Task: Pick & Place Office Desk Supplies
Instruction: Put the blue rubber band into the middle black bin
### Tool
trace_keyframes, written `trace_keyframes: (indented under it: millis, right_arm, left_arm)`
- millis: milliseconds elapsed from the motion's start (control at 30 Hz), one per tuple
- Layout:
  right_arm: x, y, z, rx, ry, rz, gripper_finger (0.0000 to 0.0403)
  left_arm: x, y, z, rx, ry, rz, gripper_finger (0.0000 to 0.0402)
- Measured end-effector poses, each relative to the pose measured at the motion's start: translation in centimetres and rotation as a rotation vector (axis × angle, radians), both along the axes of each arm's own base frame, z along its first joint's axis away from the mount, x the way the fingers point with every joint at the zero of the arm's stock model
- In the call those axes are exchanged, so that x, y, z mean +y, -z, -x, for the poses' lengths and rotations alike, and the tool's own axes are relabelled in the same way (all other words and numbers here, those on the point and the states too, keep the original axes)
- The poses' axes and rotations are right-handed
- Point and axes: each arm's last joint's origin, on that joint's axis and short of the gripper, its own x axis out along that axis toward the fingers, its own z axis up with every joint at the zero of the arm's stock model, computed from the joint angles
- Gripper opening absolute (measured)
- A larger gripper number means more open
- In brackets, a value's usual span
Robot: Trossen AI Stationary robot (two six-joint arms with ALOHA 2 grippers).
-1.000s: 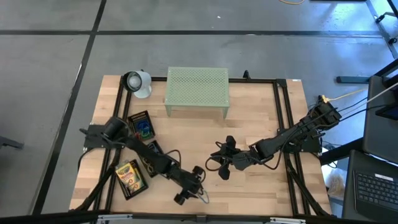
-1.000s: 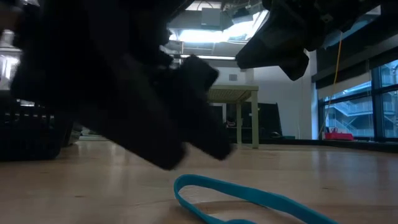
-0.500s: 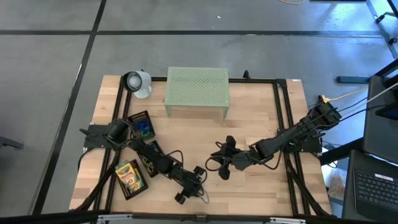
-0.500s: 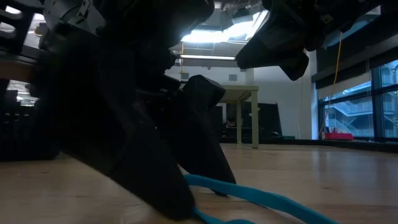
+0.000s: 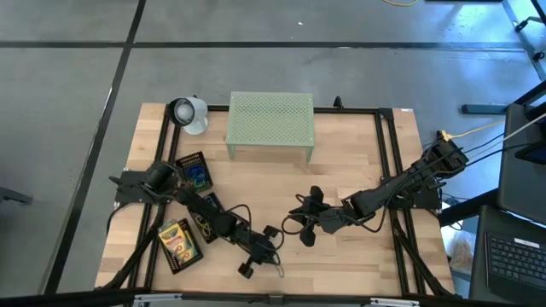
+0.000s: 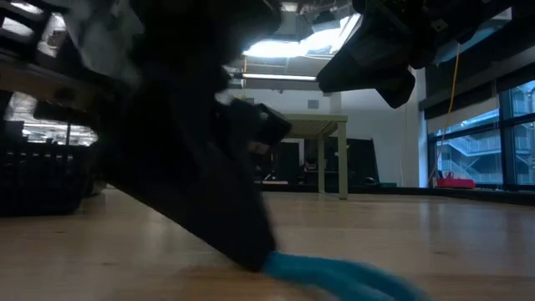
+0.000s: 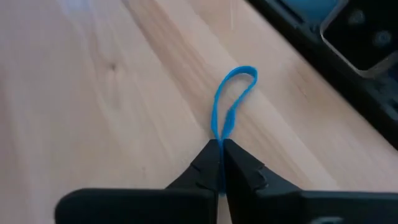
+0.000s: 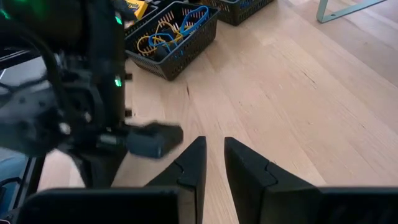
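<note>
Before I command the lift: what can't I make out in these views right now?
- Low view: the blue rubber band is smeared, and the left arm hides where it is pinched.
- High view: the band is only a small thin loop at the left gripper.
- Right wrist view: the right gripper shows nothing between its fingers; the black mesh tray's contents are too tangled to count.

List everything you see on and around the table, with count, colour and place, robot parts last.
Rubber band: one, blue, near front edge of the table, pinched by the left claw.
Mesh trays: at least three, black, left side of the table; one holds yellow and blue bands.
Crayon box: one, yellow-green, in the front-left tray.
Perforated stand: one, pale green, back centre.
Cup-like object: one, white, back left corner.
Table: one, light wood.
Left claw: shut on the blue band, front centre.
Right claw: empty, fingers slightly apart, above table centre.
</note>
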Motion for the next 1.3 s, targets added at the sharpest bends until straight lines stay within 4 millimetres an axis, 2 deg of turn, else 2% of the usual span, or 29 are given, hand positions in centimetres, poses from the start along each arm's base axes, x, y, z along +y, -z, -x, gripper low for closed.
trace_keyframes:
  millis: [100, 267, 433, 567, 700, 867, 1000, 1300]
  right_arm:
    - [0.0, 0.0, 0.0, 0.003, 0.0, 0.002, 0.0062]
    - [0.0, 0.1, 0.0, 0.006, 0.0, 0.003, 0.0062]
    - [0.0, 0.1, 0.0, 0.006, 0.0, 0.003, 0.0062]
    - [0.0, 0.1, 0.0, 0.006, 0.0, 0.003, 0.0062]
    - [0.0, 0.1, 0.0, 0.005, 0.0, 0.002, 0.0062]
    - [0.0, 0.1, 0.0, 0.006, 0.0, 0.002, 0.0062]
    - [0.0, 0.1, 0.0, 0.005, 0.0, 0.002, 0.0062]
    - [0.0, 0.1, 0.0, 0.005, 0.0, 0.002, 0.0062]
  left_arm:
    - [0.0, -1.7, 0.7, -0.007, -0.031, -0.039, 0.0005]
    - [0.4, -6.0, 2.2, -0.066, -0.167, -0.174, 0.0005]
    - [0.8, -10.7, 3.7, -0.228, -0.402, -0.225, 0.0004]
    - [0.9, -13.7, 5.1, -0.364, -0.588, -0.262, 0.0004]
    - [0.8, -16.2, 6.7, -0.465, -0.673, -0.319, 0.0004]
    - [0.4, -18.1, 8.3, -0.536, -0.745, -0.335, 0.0004]
    - [0.0, -18.7, 9.2, -0.567, -0.787, -0.348, 0.0004]
    - [-0.4, -18.0, 10.1, -0.537, -0.807, -0.351, 0.0007]
